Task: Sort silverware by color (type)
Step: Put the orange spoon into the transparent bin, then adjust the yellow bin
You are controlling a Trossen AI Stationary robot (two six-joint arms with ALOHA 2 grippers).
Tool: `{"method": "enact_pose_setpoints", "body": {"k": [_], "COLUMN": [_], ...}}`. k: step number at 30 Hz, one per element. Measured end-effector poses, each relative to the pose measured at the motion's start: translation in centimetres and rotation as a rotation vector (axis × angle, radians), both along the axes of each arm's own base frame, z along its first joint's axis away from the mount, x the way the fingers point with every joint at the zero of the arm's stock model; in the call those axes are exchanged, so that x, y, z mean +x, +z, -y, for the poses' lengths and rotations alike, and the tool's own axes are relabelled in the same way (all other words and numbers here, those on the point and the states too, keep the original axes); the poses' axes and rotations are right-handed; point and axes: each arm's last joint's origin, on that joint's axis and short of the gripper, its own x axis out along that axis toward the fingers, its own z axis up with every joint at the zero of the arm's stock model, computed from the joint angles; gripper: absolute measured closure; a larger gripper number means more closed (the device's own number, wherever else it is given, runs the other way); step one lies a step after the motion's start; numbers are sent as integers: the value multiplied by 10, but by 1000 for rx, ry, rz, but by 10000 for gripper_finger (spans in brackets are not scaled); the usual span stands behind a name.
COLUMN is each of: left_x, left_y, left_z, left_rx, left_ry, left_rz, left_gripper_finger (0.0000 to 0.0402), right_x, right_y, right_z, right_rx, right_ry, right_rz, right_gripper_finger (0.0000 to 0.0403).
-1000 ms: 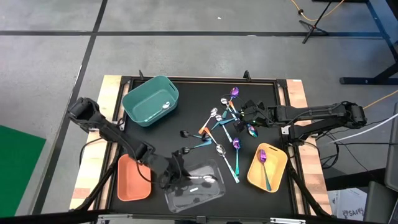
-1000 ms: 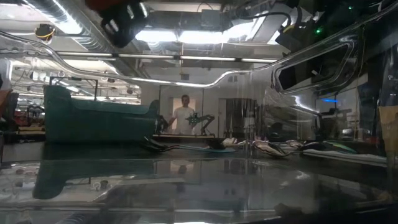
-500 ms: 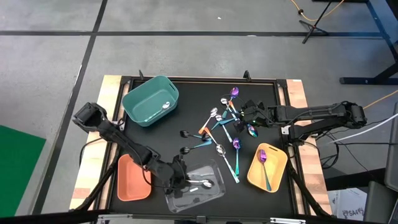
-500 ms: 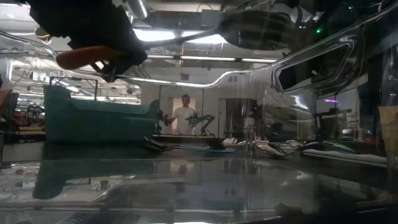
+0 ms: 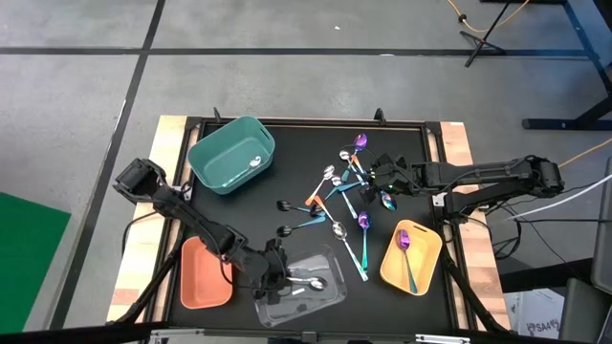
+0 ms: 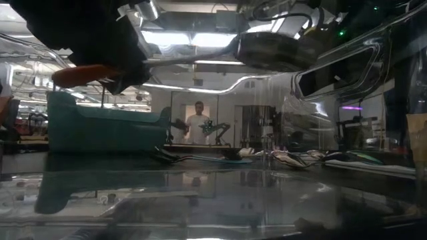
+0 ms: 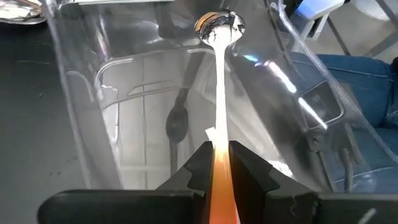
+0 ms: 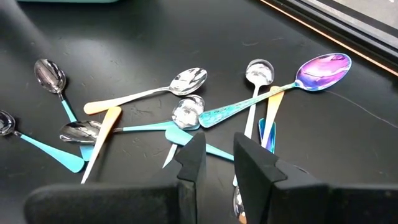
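My left gripper (image 5: 273,272) hangs over the clear bin (image 5: 308,304), shut on a spoon (image 7: 219,81) that has an orange handle and a silver bowl (image 5: 320,283). The low view shows that spoon (image 6: 200,61) high up. My right gripper (image 5: 375,179) hovers open over the loose pile of spoons (image 5: 337,196) at mid-table, with nothing between its fingers (image 8: 219,149). The pile (image 8: 186,115) holds all-silver, orange-handled and teal-handled spoons lying flat on the black mat. My left gripper pinches the spoon's orange handle (image 7: 219,158) between its two fingers. The fingers slant down from the table's left and lie along the spoon. The spoon sticks out ahead of them, bowl (image 7: 219,25) toward the table's right, lifted clear above the clear bin's floor.
A teal bin (image 5: 231,153) with one silver spoon stands at the far left. A salmon bin (image 5: 203,275) sits near left beside the clear one. A yellow bin (image 5: 411,258) near right holds a purple-bowled spoon. Wooden rails edge the mat.
My left gripper has gone down toward the clear bin and tipped further forward, carrying the orange-handled spoon, which now shows across the top of the low view. The right arm has kept still.
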Motion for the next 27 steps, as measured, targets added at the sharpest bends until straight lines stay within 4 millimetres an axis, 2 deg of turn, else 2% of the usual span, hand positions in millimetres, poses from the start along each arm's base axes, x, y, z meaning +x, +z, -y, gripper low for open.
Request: {"method": "enact_pose_setpoints", "body": {"k": [18, 27], "left_x": [-1, 0], "left_y": [-1, -1], "left_z": [-1, -1], "left_rx": [46, 49], "left_ry": [-30, -27], "left_rz": [2, 3], "left_gripper_finger": [361, 321], "right_x": [0, 0], "right_y": [0, 0], "right_z": [0, 0], "right_rx": [5, 5], "right_ry": [4, 4], "right_rz": [0, 0], "right_gripper_finger": [331, 331]}}
